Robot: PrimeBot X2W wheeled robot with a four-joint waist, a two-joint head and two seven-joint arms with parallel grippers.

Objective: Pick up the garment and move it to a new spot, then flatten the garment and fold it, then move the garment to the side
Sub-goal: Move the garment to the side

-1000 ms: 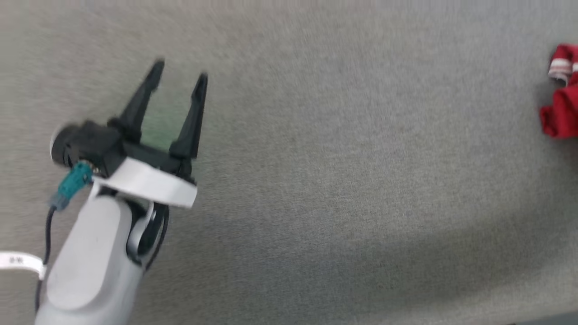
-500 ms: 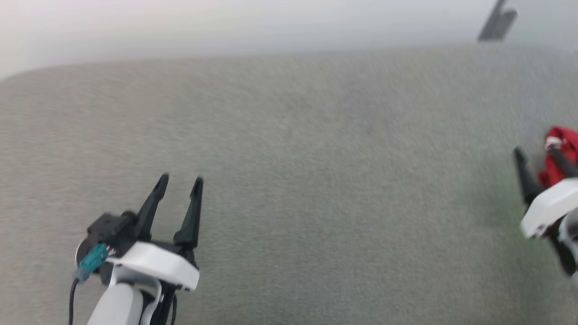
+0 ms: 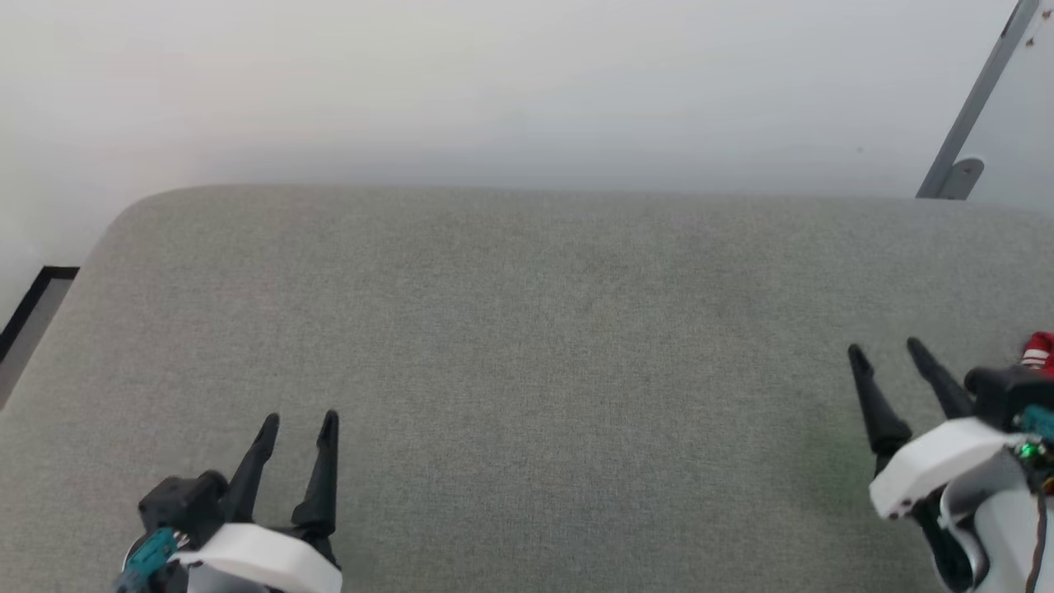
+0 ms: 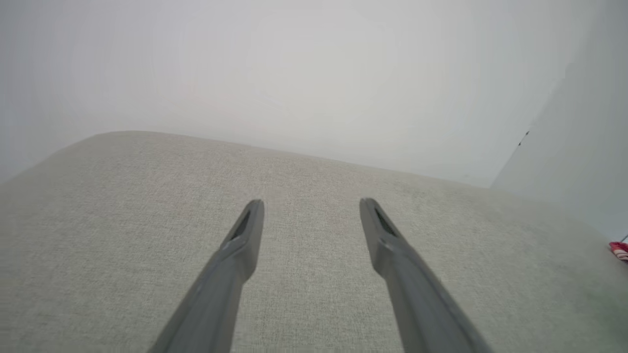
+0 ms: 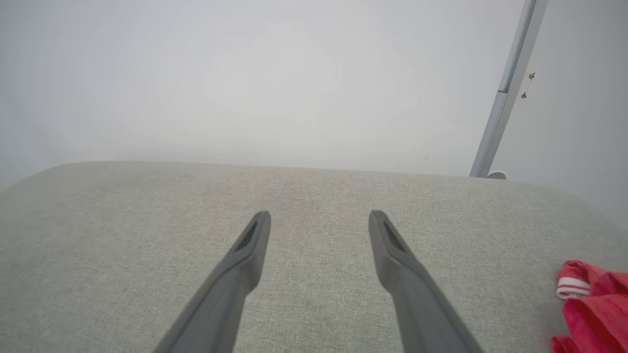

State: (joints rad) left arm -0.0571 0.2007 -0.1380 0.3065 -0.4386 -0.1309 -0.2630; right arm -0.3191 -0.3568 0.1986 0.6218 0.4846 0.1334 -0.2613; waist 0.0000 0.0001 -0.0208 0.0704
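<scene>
Lying far to the right on the grey surface, the shirt is seen as a red crumpled heap with a white striped cuff on top. It is not held by anything. The right hand is still moving, in the air just beside it, a little to its left. Its two fingers are spread apart and nothing is between them. The left hand is kept well apart from the shirt, at the other end of the surface. Its fingers are spread too, and nothing is gripped. Both hands are pointed at the white wall, not at the shirt.

The fingers are probably spread so that a grab can be made at once. The right hand is likely to be used first, since it is much nearer. It would need to be turned to the right and brought down onto the heap.

No step of the job looks done yet. The big bare middle would make a good new spot, because room is needed for flattening.

Soft cloth can slip if only a thin bit is pinched, so a thick fold should be taken.
</scene>
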